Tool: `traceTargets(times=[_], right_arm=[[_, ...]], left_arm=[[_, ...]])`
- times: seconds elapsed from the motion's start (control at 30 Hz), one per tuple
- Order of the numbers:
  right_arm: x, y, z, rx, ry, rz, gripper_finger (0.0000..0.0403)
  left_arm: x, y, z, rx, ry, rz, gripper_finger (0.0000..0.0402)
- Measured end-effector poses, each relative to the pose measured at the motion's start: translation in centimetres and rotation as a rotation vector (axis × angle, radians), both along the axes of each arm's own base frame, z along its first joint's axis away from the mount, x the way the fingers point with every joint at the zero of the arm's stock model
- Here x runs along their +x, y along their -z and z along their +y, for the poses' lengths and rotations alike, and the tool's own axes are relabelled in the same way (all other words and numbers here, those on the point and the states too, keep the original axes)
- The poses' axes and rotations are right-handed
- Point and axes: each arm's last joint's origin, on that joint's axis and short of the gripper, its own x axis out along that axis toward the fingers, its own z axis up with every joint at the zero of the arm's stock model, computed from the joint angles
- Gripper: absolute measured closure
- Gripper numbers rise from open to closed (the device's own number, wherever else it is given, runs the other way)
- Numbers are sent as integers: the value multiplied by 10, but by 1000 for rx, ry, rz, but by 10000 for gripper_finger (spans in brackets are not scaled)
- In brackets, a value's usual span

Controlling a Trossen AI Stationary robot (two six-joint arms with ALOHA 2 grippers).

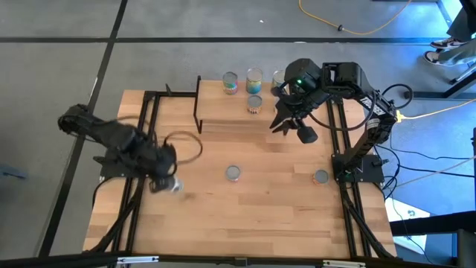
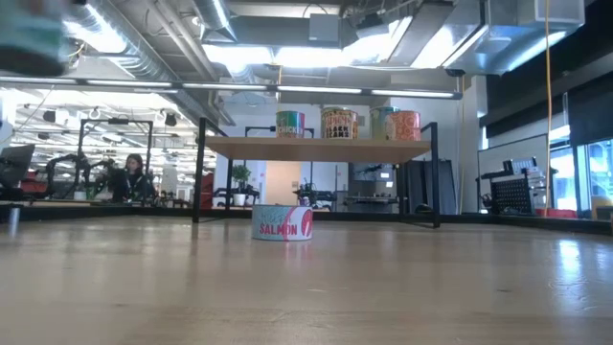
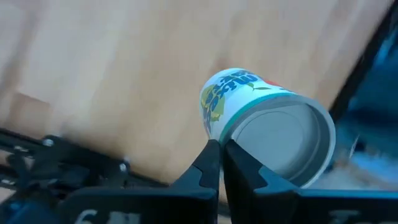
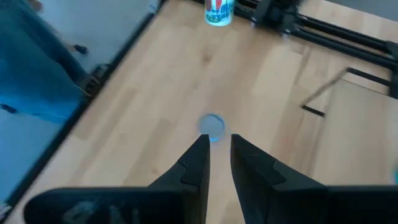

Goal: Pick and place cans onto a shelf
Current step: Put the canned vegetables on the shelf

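My left gripper (image 1: 165, 182) is at the table's left, shut on a white-and-teal can (image 3: 249, 106). That can shows as a blurred shape high in the low view (image 2: 29, 38). My right gripper (image 4: 219, 143) hangs over the right part of the shelf (image 1: 223, 112), its fingers a narrow gap apart and empty. The shelf (image 2: 316, 149) stands on thin black legs at the table's far side. Several cans (image 1: 254, 78) stand upright on its top and also show in the low view (image 2: 339, 123). A salmon can (image 2: 283, 222) stands mid-table (image 1: 233, 173) and shows beyond my right fingertips (image 4: 212, 124). My left gripper pinches the can's rim (image 3: 219, 138) between its two fingers. One finger is on the label side and the other on the side of the silvery end (image 3: 280, 143). Whether that end is hollow, I cannot tell. The can is lifted clear of the table.
Another can (image 1: 320, 176) stands on the table near the right arm's base. Black rails (image 1: 145, 134) run along the table's left and right sides. Bare wood lies in the table's near half. A person (image 2: 129, 177) sits in the room far behind the table.
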Motion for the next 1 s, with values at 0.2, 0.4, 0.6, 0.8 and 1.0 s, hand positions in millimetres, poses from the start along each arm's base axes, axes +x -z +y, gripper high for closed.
traceTargets(times=[0.2,0.4,0.6,0.8,1.0], right_arm=[[1,1,-5,-102,149,27,336],[2,1,-9,-144,243,36,336],[2,0,-9,-143,248,34,336],[2,0,-9,-144,249,35,336],[2,0,-9,-144,249,35,336]], left_arm=[[14,-40,40,53,-235,-165,401],[39,-68,77,242,-246,-242,401],[67,-85,122,344,-241,-224,401],[78,-95,175,332,-232,-204,401],[73,-93,236,334,-352,-127,401]])
